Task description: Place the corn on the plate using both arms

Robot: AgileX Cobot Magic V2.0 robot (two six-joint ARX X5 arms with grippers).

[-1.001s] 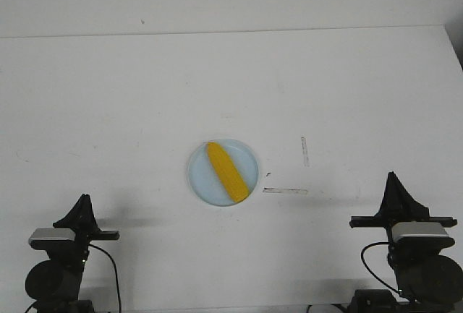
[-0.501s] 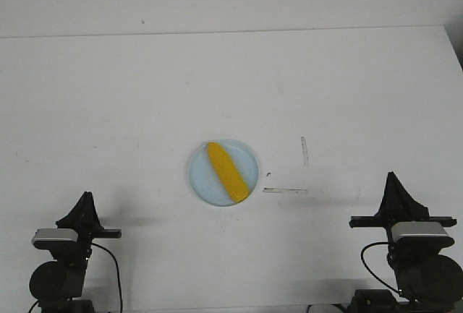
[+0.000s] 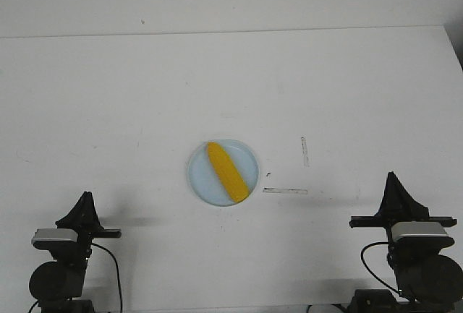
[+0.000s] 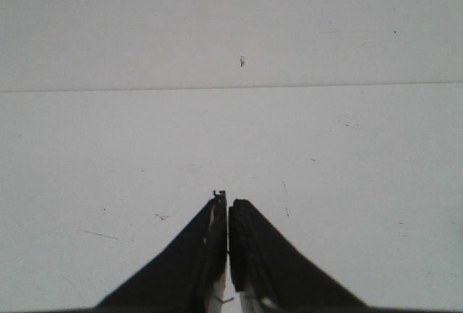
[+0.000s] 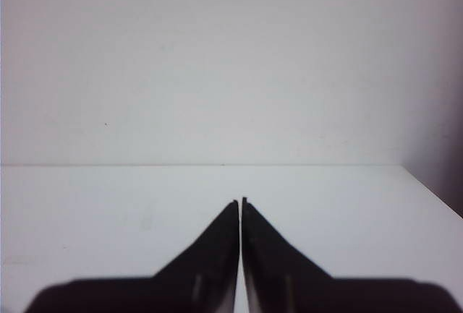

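The yellow corn [image 3: 227, 171] lies diagonally on the pale blue plate [image 3: 201, 178] in the middle of the white table, its thick end near the plate's front right rim. My left gripper [image 3: 87, 196] is shut and empty at the front left, far from the plate. My right gripper [image 3: 391, 176] is shut and empty at the front right. In the left wrist view the left gripper [image 4: 228, 199] points over bare table. In the right wrist view the right gripper [image 5: 240, 200] does the same. Neither wrist view shows corn.
Two strips of clear tape [image 3: 285, 191] lie on the table right of the plate, one flat and one pointing away [image 3: 304, 151]. The table's far edge [image 3: 231, 32] meets a white wall. The table's right edge shows in the right wrist view [image 5: 434, 197].
The left arm has barely moved at the front left. The right arm, corn and plate have not moved.
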